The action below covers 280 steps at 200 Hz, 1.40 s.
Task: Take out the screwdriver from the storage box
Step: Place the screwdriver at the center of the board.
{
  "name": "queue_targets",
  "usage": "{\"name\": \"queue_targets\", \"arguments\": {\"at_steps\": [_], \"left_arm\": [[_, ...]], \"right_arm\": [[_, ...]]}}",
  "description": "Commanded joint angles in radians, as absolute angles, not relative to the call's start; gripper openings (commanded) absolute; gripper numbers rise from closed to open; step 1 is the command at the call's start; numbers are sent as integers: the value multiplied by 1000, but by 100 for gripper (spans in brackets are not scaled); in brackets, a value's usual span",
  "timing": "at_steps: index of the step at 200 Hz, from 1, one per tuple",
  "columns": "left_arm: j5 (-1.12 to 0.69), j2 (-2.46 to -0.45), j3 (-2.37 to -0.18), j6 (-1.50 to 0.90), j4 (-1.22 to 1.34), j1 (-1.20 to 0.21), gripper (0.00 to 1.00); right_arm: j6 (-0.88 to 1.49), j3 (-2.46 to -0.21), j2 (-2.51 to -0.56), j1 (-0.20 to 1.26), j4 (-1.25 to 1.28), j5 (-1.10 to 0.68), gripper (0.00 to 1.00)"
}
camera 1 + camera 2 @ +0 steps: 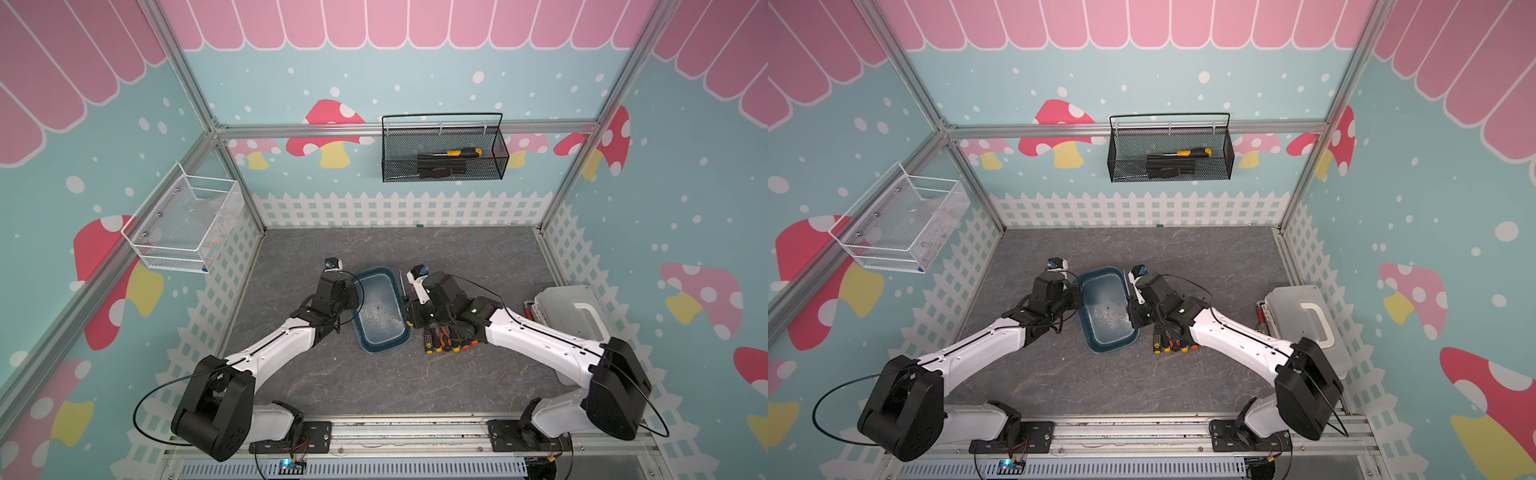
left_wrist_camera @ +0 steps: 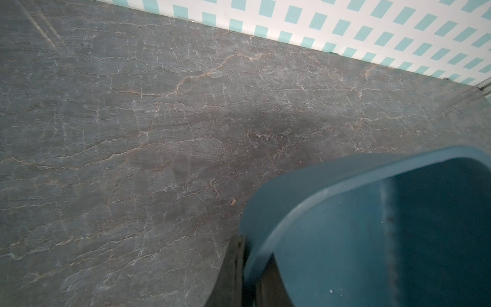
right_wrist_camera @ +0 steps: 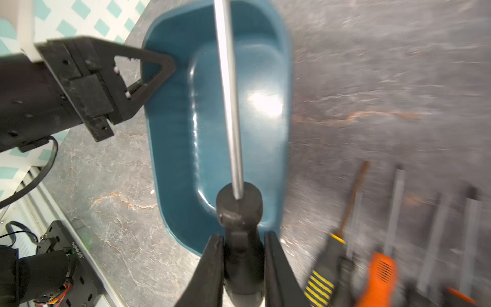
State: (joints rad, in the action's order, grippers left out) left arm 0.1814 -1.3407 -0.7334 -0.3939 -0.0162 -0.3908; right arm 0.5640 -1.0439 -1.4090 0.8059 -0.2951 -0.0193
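Note:
The teal storage box (image 1: 376, 291) (image 1: 1106, 303) sits mid-table, and nothing shows inside it. My left gripper (image 1: 353, 298) (image 2: 251, 252) is shut on the box's left rim (image 2: 265, 212); it also shows in the right wrist view (image 3: 159, 71). My right gripper (image 1: 411, 316) (image 3: 243, 236) is shut on the dark handle of a screwdriver (image 3: 240, 210). The screwdriver's steel shaft (image 3: 229, 93) points away over the box. In a top view the shaft (image 1: 402, 282) runs along the box's right rim. The handle is partly hidden under the right wrist in both top views.
Several other screwdrivers (image 1: 446, 340) (image 3: 372, 265) lie in a row on the table just right of the box. A whitish case (image 1: 569, 311) stands at the right wall. A black mesh basket (image 1: 444, 166) hangs on the back wall, and a white wire basket (image 1: 187, 224) hangs on the left.

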Motion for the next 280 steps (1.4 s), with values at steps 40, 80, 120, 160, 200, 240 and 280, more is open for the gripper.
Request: {"name": "queue_targets", "arguments": {"at_steps": [40, 80, 120, 160, 200, 240, 280], "left_arm": [[161, -1359, -716, -411, 18, -385, 0], [157, -1367, -712, -415, 26, -384, 0], [155, -1366, -711, -413, 30, -385, 0], [157, -1371, -709, -407, 33, -385, 0], [160, -1368, -708, -404, 37, -385, 0], [158, -1373, -706, -405, 41, -385, 0], [155, -1379, -706, -400, 48, -385, 0]], "right_arm": [[409, -987, -1227, 585, -591, -17, 0], [311, -1007, -1220, 476, -732, 30, 0], [241, -977, -1254, 362, -748, 61, 0], [206, -937, -1286, 258, -726, 37, 0], [183, -912, -1339, 178, -685, -8, 0], [155, -926, -1432, 143, -663, -39, 0], [132, -950, -1502, 131, -657, -33, 0]]}}
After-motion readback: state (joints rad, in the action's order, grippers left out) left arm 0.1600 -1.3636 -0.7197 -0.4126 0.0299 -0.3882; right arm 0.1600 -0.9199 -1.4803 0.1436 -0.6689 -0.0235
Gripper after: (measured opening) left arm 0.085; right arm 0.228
